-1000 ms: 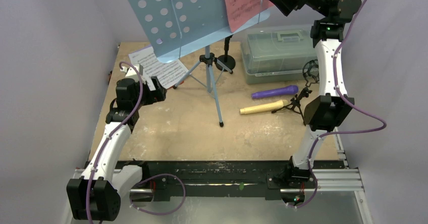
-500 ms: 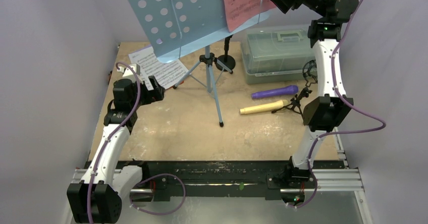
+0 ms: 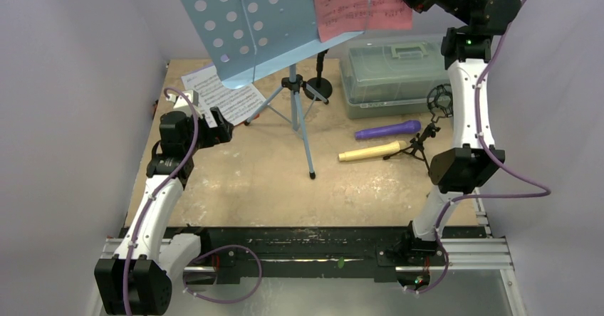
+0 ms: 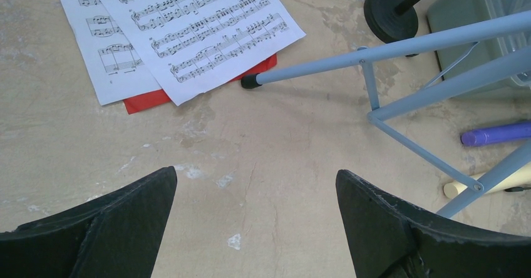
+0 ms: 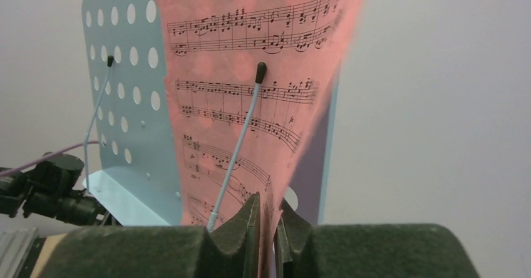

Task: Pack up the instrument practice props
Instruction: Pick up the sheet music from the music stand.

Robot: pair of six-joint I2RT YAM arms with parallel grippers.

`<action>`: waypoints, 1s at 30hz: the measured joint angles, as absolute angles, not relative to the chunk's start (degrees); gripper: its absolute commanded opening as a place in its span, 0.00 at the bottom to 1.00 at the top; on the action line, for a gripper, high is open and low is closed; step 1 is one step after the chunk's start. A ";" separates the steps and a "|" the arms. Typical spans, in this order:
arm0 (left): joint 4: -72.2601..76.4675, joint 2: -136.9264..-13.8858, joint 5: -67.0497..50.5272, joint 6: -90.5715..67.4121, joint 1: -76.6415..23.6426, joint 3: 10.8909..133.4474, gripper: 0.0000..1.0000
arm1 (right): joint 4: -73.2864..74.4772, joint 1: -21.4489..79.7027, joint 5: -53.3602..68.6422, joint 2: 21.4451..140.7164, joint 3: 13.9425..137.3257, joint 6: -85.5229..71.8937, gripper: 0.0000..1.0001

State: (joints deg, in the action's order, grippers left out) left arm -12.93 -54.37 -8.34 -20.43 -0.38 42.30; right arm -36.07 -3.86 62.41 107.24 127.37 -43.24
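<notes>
The right gripper (image 5: 268, 218) is up high, and its two fingers are pressed together on the right edge of a pink music sheet (image 5: 250, 102). The pink sheet leans on the light-blue music rest (image 3: 249, 24) (the one full of round holes), and a thin wire arm (image 5: 241, 140) lies across it. The rest stands on its tripod legs (image 3: 299, 117) on the table (image 3: 285, 188).

The left gripper (image 4: 257, 184) is spread wide, low over the table, holding nothing. Just past it lie white sheets of music (image 4: 188, 27) on top of a red folder (image 4: 150, 99).

On the right side lie a purple microphone (image 3: 388, 129) and a cream microphone (image 3: 370, 151), side by side. A small black mic holder (image 3: 427, 127) stands next to them. Another mic holder with a round base (image 3: 319, 86) stands beside the grey-green plastic box (image 3: 392, 74).
</notes>
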 measured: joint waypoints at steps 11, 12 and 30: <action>-12.93 -54.30 -8.58 -20.43 -0.38 42.30 0.98 | -25.98 -5.15 56.18 106.30 129.16 -35.70 0.00; -12.91 -54.26 -8.60 -20.43 -0.38 42.30 0.98 | -24.71 -5.48 54.85 106.15 129.60 -34.70 0.00; -12.78 -53.23 -8.78 -20.47 -0.38 42.30 1.00 | -20.86 -13.06 37.87 100.20 139.55 -28.95 0.00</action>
